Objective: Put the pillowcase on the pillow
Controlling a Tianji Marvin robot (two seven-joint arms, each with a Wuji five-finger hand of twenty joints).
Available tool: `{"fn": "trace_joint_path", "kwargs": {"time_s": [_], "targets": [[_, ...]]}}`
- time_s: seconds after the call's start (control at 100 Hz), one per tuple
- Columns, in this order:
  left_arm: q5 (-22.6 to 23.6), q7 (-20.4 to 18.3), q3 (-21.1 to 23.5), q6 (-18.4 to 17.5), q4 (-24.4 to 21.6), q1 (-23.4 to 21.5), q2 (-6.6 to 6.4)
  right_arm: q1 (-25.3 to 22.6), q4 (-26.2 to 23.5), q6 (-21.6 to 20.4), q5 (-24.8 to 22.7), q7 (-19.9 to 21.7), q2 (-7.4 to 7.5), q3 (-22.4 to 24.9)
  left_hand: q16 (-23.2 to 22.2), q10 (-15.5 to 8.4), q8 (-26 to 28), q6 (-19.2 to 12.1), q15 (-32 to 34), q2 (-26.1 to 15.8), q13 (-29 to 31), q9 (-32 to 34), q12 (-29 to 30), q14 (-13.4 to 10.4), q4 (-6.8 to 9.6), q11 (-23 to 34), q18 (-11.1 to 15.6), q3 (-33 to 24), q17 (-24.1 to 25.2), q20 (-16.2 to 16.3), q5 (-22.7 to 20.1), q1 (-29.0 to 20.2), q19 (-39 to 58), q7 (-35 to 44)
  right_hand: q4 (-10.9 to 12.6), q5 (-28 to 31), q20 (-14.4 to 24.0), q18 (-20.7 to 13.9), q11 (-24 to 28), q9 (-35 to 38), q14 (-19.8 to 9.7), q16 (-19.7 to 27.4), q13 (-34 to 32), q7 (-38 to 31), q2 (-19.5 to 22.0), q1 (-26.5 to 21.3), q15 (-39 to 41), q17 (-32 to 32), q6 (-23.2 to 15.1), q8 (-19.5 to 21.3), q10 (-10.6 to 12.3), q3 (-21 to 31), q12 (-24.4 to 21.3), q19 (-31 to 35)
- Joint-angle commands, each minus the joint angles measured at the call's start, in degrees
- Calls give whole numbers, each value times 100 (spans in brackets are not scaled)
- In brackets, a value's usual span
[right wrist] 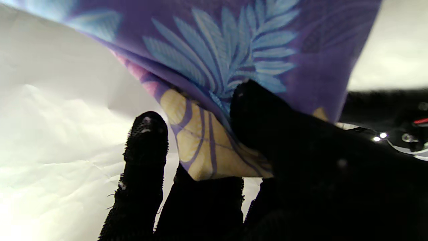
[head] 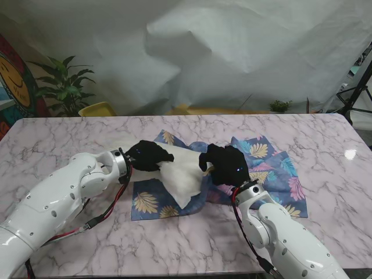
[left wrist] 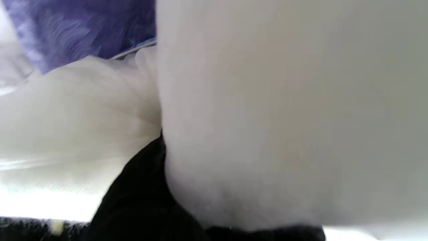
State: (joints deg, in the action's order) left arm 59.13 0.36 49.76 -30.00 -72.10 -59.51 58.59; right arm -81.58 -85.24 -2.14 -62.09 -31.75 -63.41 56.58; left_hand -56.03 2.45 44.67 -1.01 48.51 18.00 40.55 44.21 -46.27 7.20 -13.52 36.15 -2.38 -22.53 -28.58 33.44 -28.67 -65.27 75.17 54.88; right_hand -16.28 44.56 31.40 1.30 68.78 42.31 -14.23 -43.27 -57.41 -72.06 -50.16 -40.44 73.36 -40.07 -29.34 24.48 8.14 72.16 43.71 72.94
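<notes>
Gripping, right hand (head: 225,165): pinches pillowcase (head: 273,168) edge.
Left hand (head: 150,156): clutches white pillow (head: 180,174).
Surface: marble table (head: 52,139), mid-worktop.
Room: white backdrop (head: 232,52), plant (head: 64,87).

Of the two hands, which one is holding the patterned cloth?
The right hand pinches the purple leaf-print pillowcase. The left hand grips the plain white pillow.

Overhead stand view (wrist views close-up)

Purple pillowcase (head: 273,165) with blue and yellow leaves, white pillow (head: 180,171), pink-veined white marble table (head: 70,136).
</notes>
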Motion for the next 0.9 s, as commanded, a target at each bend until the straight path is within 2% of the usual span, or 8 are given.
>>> {"fn": "trace_joint_path", "kwargs": {"time_s": [0.0, 0.11, 0.15, 0.3, 0.46, 0.5, 0.57, 0.89], "targets": [[-3, -224, -92, 222, -135, 29, 38, 1, -33, -43, -7, -34, -31, -50, 3, 33, -267, -180, 389, -1330, -25, -30, -234, -108, 838, 149, 936, -235, -85, 217, -468, -869, 605, 197, -127, 20, -60, 30, -59, 68, 18, -150, -198, -76, 33, 103, 102, 18, -318, 0, 88, 150, -4, -29], [28, -218, -375, 597, -159, 123, 66, 29, -26, -93, -3, -59, -34, -122, -2, -49, -1062, 90, 528, -1587, 80, -123, -268, -224, 915, 202, 1042, 215, -259, 139, -369, -869, 744, -511, -124, 15, -71, 43, -70, 74, 26, -151, -206, -75, 46, 101, 83, 4, -316, -3, 85, 149, -8, -33], [20, -134, -461, 773, -152, 138, 94, 41, -21, -111, -6, -65, -34, -148, 1, 106, -1405, 186, 592, -1653, 134, -191, -281, -254, 932, 281, 1066, 321, -342, 90, -279, -870, 816, -650, -127, 13, -76, 47, -78, 81, 30, -149, -212, -75, 45, 109, 73, 1, -314, -5, 82, 142, -14, -35], [-68, 219, -753, 1435, -118, 206, 221, 43, -39, -176, 9, -41, -33, -190, 24, 59, -1938, 550, 801, -1634, 409, -153, -202, -324, 920, 577, 1136, 709, -675, -53, -4, -870, 1076, -802, -125, 2, -93, 58, -94, 90, 40, -149, -225, -74, 60, 104, 44, -21, -300, -15, 76, 137, -21, -43], [-129, 269, -1042, 2030, -139, 342, 309, 3, -101, -264, 43, 16, -32, -185, 55, 50, -2026, 797, 996, -1575, 703, 22, 7, -349, 958, 834, 1175, 1141, -988, -158, 70, -869, 1356, -603, -125, -19, -116, 106, -149, 126, 64, -144, -261, -73, 83, 107, -23, -59, -280, -35, 40, 108, -62, -45], [-118, 260, -1093, 2164, -153, 365, 320, -14, -130, -263, 34, 45, -27, -176, 61, -201, -2016, 804, 1061, -1569, 779, 99, 82, -375, 967, 929, 1195, 1230, -1062, -182, 58, -869, 1438, -501, -122, -24, -124, 116, -153, 128, 72, -136, -287, -74, 90, 104, -62, -76, -275, -43, 39, 104, -60, -43], [-76, 252, -1149, 2399, -176, 388, 332, -46, -168, -284, 42, 99, -22, -151, 85, -239, -2051, 855, 1184, -1570, 947, 205, 245, -424, 972, 1101, 1260, 1358, -1244, -251, 54, -869, 1581, -378, -123, -33, -136, 137, -175, 147, 75, -144, -331, -78, 105, 114, -102, -116, -259, -57, 24, 91, -74, -38], [-39, 190, -1011, 3348, -295, 279, 385, -219, -377, -303, 89, 456, 9, 5, 227, -408, -1825, 1258, 1486, -1605, 1573, 676, 282, -495, 1002, 1633, 1293, 1777, -1919, -458, 40, -869, 1998, -51, -137, -45, -143, 215, -221, 202, 144, -214, -373, -117, 94, 88, -171, -141, -185, -81, -10, 143, -103, -9]]}}
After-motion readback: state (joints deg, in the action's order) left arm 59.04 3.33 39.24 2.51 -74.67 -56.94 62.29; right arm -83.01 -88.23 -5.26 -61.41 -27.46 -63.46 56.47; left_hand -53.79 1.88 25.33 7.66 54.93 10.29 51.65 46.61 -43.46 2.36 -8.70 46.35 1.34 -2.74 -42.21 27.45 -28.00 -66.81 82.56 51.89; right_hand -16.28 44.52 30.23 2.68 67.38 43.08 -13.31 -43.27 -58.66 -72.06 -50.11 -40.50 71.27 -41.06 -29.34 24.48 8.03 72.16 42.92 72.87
